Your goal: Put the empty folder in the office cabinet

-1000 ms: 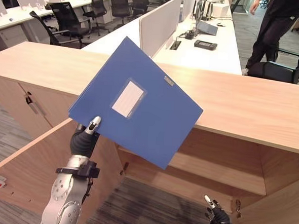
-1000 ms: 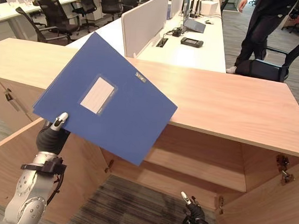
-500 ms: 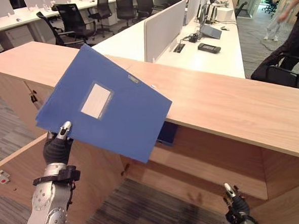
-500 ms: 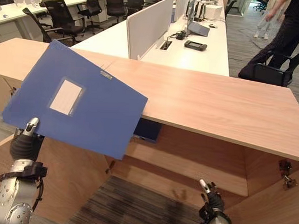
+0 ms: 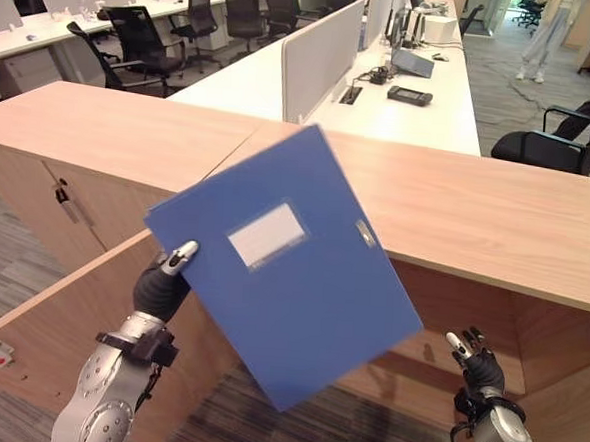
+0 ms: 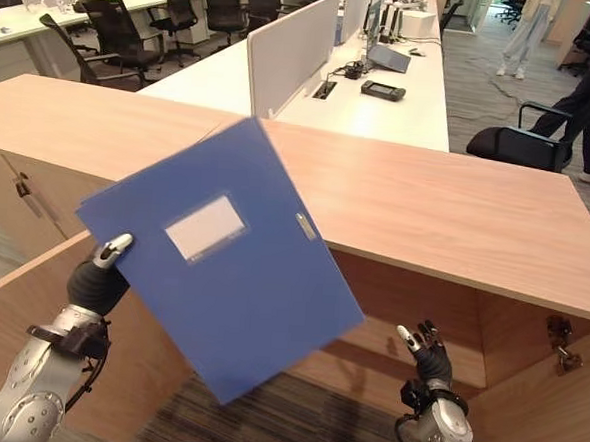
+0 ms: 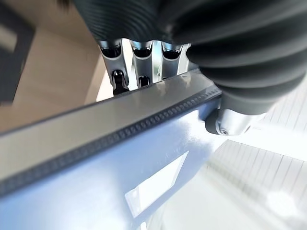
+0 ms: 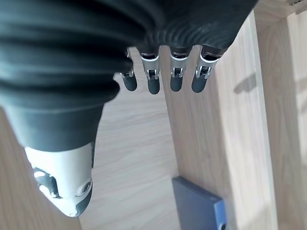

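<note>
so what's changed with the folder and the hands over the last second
The left hand still pinches the blue folder by one corner, but has turned it: the free end now hangs low before the open cabinet. The right hand has risen a little, fingers straight, holding nothing.

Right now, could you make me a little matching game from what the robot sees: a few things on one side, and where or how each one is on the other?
Things:
1. blue folder
2. left hand
3. right hand
4. black office chair

Places or states:
A. empty, fingers straight, low in front of the open cabinet
B. stands on the floor behind the cabinet's top
C. held up tilted in front of the cabinet
D. pinches a corner of the folder

Pairs: 1-C, 2-D, 3-A, 4-B
</note>
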Motion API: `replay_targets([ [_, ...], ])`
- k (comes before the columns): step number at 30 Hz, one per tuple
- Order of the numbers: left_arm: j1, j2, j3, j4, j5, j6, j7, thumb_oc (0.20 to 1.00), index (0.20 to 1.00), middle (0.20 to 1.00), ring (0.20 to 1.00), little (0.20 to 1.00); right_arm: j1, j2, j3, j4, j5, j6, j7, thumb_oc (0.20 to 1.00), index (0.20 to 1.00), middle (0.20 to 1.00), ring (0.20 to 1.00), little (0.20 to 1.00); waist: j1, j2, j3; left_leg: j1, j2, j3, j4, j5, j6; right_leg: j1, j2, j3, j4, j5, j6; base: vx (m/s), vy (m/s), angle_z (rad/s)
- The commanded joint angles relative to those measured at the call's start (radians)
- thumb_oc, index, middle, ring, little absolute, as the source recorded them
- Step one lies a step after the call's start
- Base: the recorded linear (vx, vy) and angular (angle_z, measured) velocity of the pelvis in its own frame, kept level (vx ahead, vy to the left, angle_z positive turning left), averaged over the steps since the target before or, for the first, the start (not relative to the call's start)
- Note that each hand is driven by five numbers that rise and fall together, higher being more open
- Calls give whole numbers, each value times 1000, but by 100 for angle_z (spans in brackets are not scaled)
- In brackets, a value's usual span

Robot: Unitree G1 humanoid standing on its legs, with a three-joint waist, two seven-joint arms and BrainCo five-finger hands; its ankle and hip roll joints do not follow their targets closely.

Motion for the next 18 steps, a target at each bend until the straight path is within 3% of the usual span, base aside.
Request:
replay_targets([
  [1, -79, 101, -4, -102, -117, -10, -113, 200, 200, 200, 200, 200, -111, -25, 23, 20, -15, -52, 47, 1000, 1000, 1000, 1000, 1000, -7, -32, 10, 19, -38, -46, 2, -69, 29, 42, 59, 15, 8, -48, -9, 6, -2, -7],
  [6, -34, 273, -15, -105, -84, 10, -167, 200, 200, 200, 200, 200, -101, -32, 51, 35, -15, -51, 77, 1000, 1000, 1000, 1000, 1000, -7, -32, 7, 23, -39, -45, 2, -66, 27, 43, 60, 21, 8, -45, -5, 6, -3, -8],
  [9, 1, 309, 21, -68, 26, -6, -153, 200, 200, 200, 200, 200, -88, -46, 46, 27, -13, -43, 94, 1000, 1000, 1000, 1000, 1000, -5, -31, 7, 22, -39, -46, 2, -65, 27, 42, 60, 21, 8, -45, -5, 0, 0, 0],
  [11, 10, 316, 35, -61, 73, -15, -147, 200, 200, 200, 200, 200, -83, -51, 42, 24, -14, -42, 99, 1000, 1000, 1000, 1000, 1000, -4, -31, 7, 22, -38, -47, 2, -66, 27, 42, 60, 21, 8, -45, -4, 0, 0, 0],
  [13, 57, 318, 115, -9, 257, -41, -123, 200, 200, 200, 200, 200, -50, -85, 21, -33, -37, -20, 131, 1000, 1000, 1000, 1000, 1000, -3, -32, 7, 19, -38, -49, 2, -66, 25, 38, 59, 21, 8, -48, -4, 0, 0, 0],
  [18, 101, 284, 222, 35, 419, -61, -95, 200, 200, 200, 200, 200, -18, -126, -35, -79, -58, 3, 154, 1000, 1000, 1000, 1000, 1000, -4, -34, 6, 19, -38, -47, 2, -69, 24, 36, 59, 23, 8, -52, -3, 0, 0, 0],
])
